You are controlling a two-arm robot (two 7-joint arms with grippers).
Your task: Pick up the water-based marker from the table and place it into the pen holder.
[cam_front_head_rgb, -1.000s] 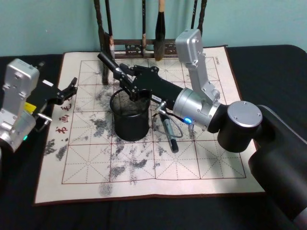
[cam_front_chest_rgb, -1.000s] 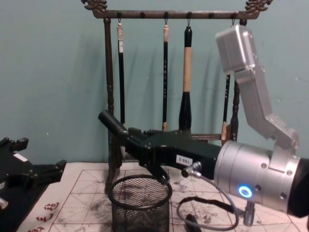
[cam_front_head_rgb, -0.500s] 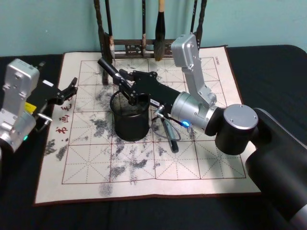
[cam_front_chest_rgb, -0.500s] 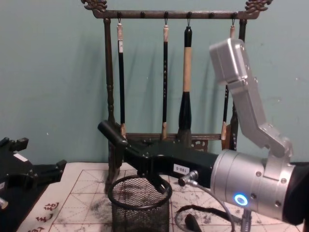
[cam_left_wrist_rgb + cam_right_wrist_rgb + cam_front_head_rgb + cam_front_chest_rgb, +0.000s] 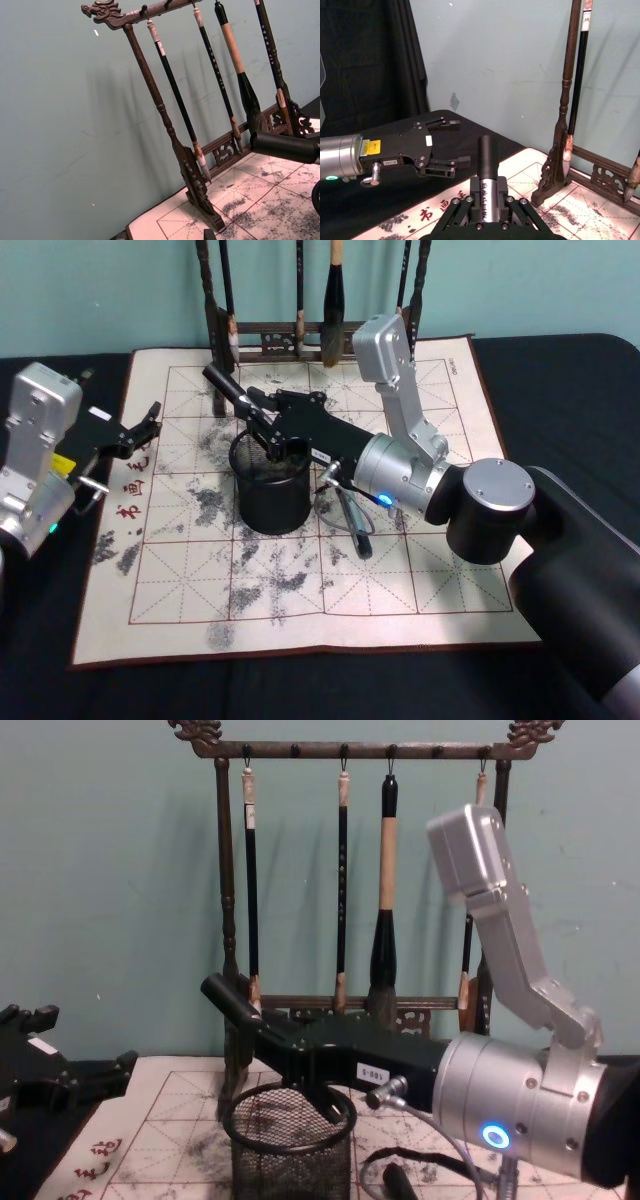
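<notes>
A black-draped table (image 5: pixel 560 380) is carrying a gridded, ink-stained mat (image 5: pixel 300 610) that is covering most of its middle. The right arm (image 5: pixel 430 480) is reaching in from the right edge, across the mat toward the far left corner. A wooden brush rack (image 5: pixel 228 870) is standing along the table's far edge with several brushes hanging from its top bar. The left arm (image 5: pixel 35 455) is resting by the left edge, and its pincer (image 5: pixel 455 141) is hanging over the mat's left border with its fingers spread and nothing between them.

The pen holder (image 5: pixel 270 485) is standing upright on the mat, a little left of the table's middle. The right pincer (image 5: pixel 262 415) is hovering just above the holder's far rim, pinching the marker (image 5: pixel 487 170) from both sides. The marker is tilting, its black cap (image 5: pixel 225 1000) pointing up toward the far left corner and jutting out past the rim. Its other end is poking out below the pincer, into the holder's mouth. A second pen (image 5: pixel 352 520) is lying flat on the mat just right of the holder, under the right arm.
</notes>
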